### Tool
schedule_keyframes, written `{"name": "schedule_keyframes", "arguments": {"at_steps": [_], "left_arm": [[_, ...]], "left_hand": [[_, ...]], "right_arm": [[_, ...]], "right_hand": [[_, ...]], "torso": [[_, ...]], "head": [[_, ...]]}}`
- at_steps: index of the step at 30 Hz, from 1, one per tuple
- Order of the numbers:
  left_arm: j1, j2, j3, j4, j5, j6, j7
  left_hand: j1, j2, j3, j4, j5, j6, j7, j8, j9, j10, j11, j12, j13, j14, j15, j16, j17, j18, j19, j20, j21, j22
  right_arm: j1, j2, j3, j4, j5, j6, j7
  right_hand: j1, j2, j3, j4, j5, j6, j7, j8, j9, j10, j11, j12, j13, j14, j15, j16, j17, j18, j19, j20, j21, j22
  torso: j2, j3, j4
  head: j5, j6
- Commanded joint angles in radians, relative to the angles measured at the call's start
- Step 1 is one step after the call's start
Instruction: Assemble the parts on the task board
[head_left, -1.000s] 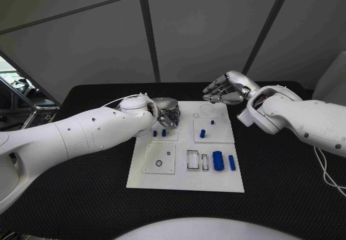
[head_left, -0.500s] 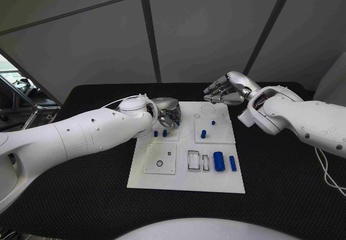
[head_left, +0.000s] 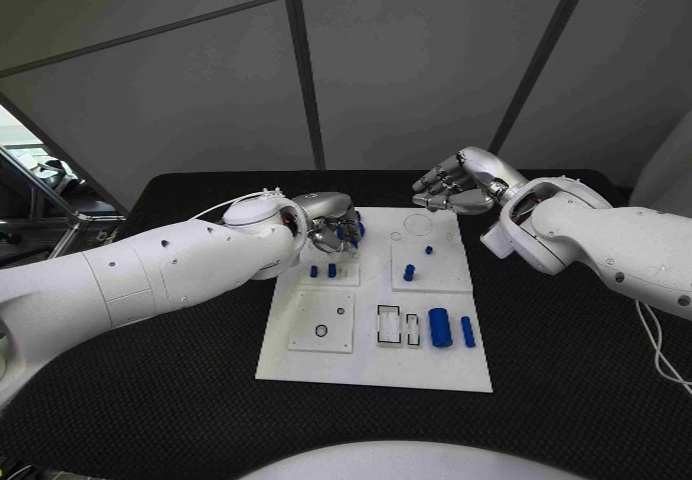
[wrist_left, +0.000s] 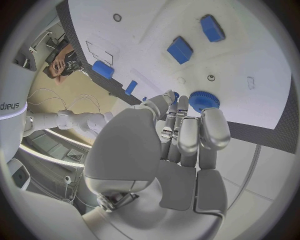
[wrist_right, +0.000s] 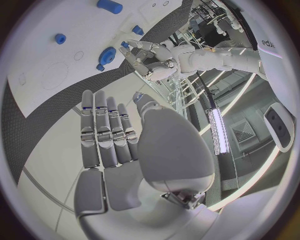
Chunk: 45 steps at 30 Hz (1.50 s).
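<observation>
Task board (head_left: 378, 360) centred on table; left hand (head_left: 329, 222) at its 11 o'clock pinches small blue part. Right hand (head_left: 459, 185) at 1 o'clock, fingers straight, empty. Step: moving small blue part; next needs alignment over its socket.

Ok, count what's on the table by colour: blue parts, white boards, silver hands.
Blue parts: 9
White task board: 1
Silver hands: 2 (left hand, right hand)
Total: 12
</observation>
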Motion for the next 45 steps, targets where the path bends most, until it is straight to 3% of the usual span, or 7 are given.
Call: {"name": "schedule_keyframes", "arguments": {"at_steps": [1,4,11,15,30,45], "left_arm": [[0.002,-0.026,0.007,0.024,0.018,-0.011,0.003],[0.002,-0.044,0.01,0.037,0.018,-0.01,-0.001],[-0.003,-0.092,0.033,0.061,0.018,-0.004,-0.013],[-0.006,-0.106,0.038,0.061,0.02,0.01,-0.019],[-0.02,-0.106,0.041,0.038,0.023,0.081,-0.037],[-0.026,-0.088,0.041,0.005,0.023,0.099,-0.034]], "left_hand": [[-0.01,-0.004,0.008,-0.001,0.0,0.005,0.002,-0.004,0.0,0.005,0.002,-0.007,0.001,0.004,0.001,0.002,-0.001,-0.103,0.008,0.0,-0.004,0.048],[-0.01,-0.004,0.008,-0.001,0.0,0.005,0.002,-0.004,0.0,0.005,0.002,-0.007,0.001,0.004,0.001,0.002,-0.001,-0.103,0.008,0.0,-0.004,0.048],[-0.011,-0.004,0.008,-0.001,0.0,0.005,0.002,-0.004,0.0,0.006,0.002,-0.007,0.001,0.004,0.001,0.003,0.0,-0.104,0.01,0.0,-0.002,0.05],[-0.012,-0.005,0.009,-0.002,0.0,0.007,0.002,-0.004,0.0,0.008,0.002,-0.009,0.002,0.006,0.0,0.004,0.001,-0.104,0.011,0.0,0.0,0.051],[-0.016,-0.008,0.008,-0.003,-0.001,0.007,0.001,-0.006,-0.001,0.01,0.001,-0.013,0.002,0.006,0.0,0.003,-0.001,-0.104,0.011,0.0,0.0,0.051],[-0.017,-0.007,0.009,-0.004,0.0,0.008,0.0,-0.007,-0.001,0.012,0.001,-0.014,0.002,0.006,0.0,0.003,-0.003,-0.104,0.011,0.0,-0.001,0.051]], "right_arm": [[0.002,0.0,0.001,0.0,0.0,0.004,0.009],[0.002,-0.001,0.001,-0.001,0.0,0.004,0.009],[0.001,-0.002,0.001,-0.003,0.0,0.005,0.01],[0.001,-0.001,0.001,-0.005,0.0,0.006,0.011],[0.001,0.0,0.001,-0.006,0.0,0.006,0.011],[0.001,0.001,0.001,-0.006,0.0,0.006,0.012]], "right_hand": [[0.0,0.011,0.002,-0.005,0.005,-0.005,-0.001,0.002,0.001,-0.008,-0.001,0.001,-0.001,0.001,0.003,-0.003,-0.001,0.012,0.007,-0.003,-0.004,-0.001],[0.0,0.011,0.002,-0.005,0.005,-0.005,-0.001,0.002,0.001,-0.008,-0.001,0.001,-0.001,0.001,0.003,-0.003,-0.001,0.012,0.007,-0.003,-0.004,-0.001],[0.0,0.012,0.002,-0.005,0.005,-0.004,-0.001,0.002,0.001,-0.008,-0.002,0.001,-0.001,0.001,0.003,-0.003,-0.001,0.012,0.007,-0.003,-0.004,-0.001],[0.0,0.013,0.002,-0.005,0.006,-0.004,-0.001,0.002,0.001,-0.008,-0.002,0.001,-0.001,0.001,0.003,-0.003,-0.001,0.012,0.007,-0.003,-0.004,-0.001],[0.0,0.013,0.002,-0.005,0.006,-0.004,-0.001,0.002,0.001,-0.008,-0.002,0.001,-0.001,0.001,0.003,-0.003,-0.001,0.012,0.007,-0.003,-0.004,-0.001],[0.0,0.013,0.002,-0.005,0.006,-0.004,-0.001,0.002,0.001,-0.008,-0.002,0.001,-0.001,0.001,0.003,-0.003,-0.001,0.012,0.007,-0.003,-0.004,-0.001]], "torso": [[0.001,0.0,-0.0002],[0.002,-0.0007,0.0002],[0.002,-0.0011,-0.0005],[0.002,-0.0001,-0.0009],[0.003,0.0014,-0.0027],[0.003,0.0003,-0.0021]], "head": [[0.002,0.0],[0.002,0.0],[0.003,-0.001],[0.005,-0.002],[0.009,-0.003],[0.009,-0.001]]}}
